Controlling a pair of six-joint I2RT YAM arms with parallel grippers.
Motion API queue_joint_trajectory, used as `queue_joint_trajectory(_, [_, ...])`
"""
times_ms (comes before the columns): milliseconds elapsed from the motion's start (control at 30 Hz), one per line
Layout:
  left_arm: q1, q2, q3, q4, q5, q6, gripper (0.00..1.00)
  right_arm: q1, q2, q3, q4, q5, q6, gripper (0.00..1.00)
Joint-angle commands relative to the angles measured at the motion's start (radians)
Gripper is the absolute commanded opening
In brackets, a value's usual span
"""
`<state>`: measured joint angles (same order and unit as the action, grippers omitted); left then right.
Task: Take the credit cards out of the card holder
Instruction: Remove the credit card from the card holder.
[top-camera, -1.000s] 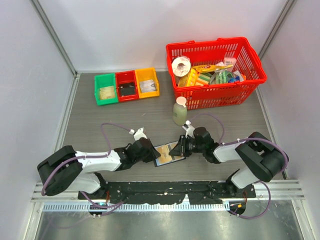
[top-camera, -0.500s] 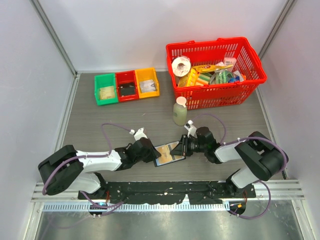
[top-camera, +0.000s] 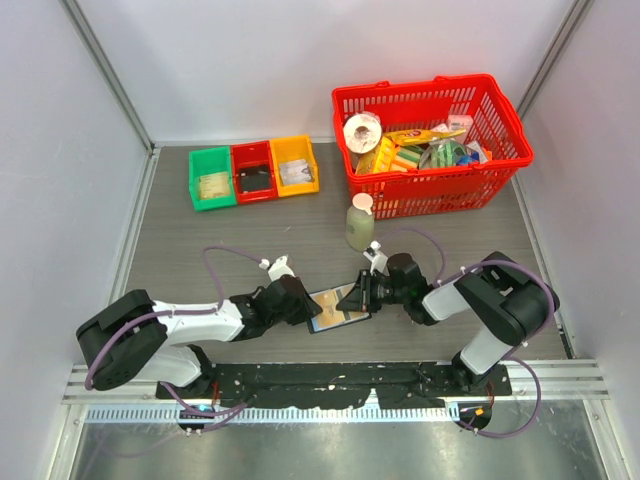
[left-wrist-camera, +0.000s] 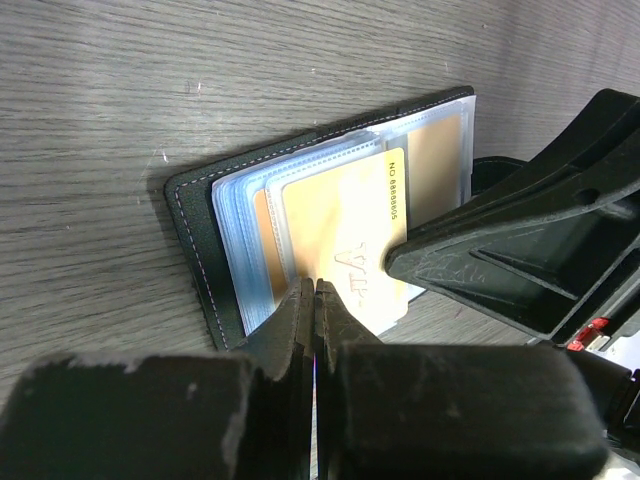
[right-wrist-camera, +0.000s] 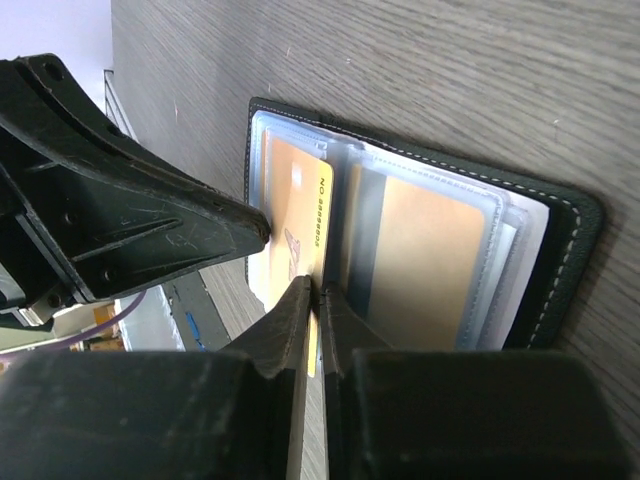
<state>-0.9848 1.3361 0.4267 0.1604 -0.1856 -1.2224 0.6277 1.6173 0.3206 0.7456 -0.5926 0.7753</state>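
Top external view: the card holder (top-camera: 337, 309) lies open on the table (top-camera: 200, 250), and the two grippers meet over it from opposite sides. The left gripper (top-camera: 304, 303) comes at the card holder's left edge and the right gripper (top-camera: 359, 295) at its right edge.

From the left wrist, the left gripper (left-wrist-camera: 315, 292) has its jaws pressed fully together. Its tips touch the near edge of the yellow-orange credit card (left-wrist-camera: 340, 225), which sticks partway out of the clear sleeves. Whether anything is pinched between them cannot be told.

From the right wrist, the right gripper (right-wrist-camera: 314, 295) is closed to a thin slit with a sliver of yellow in it, clamped on the edge of the credit card (right-wrist-camera: 292, 205). A second card (right-wrist-camera: 430, 265) sits deeper in the card holder (right-wrist-camera: 560, 270), inside its sleeve.

Both arms lie low over the table. The left forearm stretches toward the card holder from the left; the right arm is folded at the elbow to the right of it. A bottle (top-camera: 359, 224) stands just beyond the card holder, with a red basket (top-camera: 400, 93) further back and three coloured trays (top-camera: 254, 172) well beyond it to the left.
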Motion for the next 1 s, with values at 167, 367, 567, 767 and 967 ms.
queue_joint_trajectory(167, [0.020,0.041,-0.025,-0.116,0.000,0.021,0.00,-0.037,0.010,-0.055,0.167,-0.044,0.045,0.01])
queue_joint_trajectory(367, [0.028,0.054,-0.029,-0.107,0.015,0.018,0.00,-0.062,0.007,-0.071,0.182,-0.073,0.047,0.01])
queue_joint_trajectory(567, [0.032,0.054,-0.034,-0.102,0.021,0.018,0.00,-0.103,0.004,-0.100,0.189,-0.081,0.048,0.01])
queue_joint_trajectory(767, [0.034,0.052,-0.032,-0.098,0.026,0.023,0.00,-0.126,-0.022,-0.109,0.164,-0.098,0.033,0.01])
queue_joint_trajectory(967, [0.034,0.015,-0.016,-0.116,0.023,0.053,0.00,-0.157,-0.175,-0.106,-0.048,-0.053,-0.020,0.01])
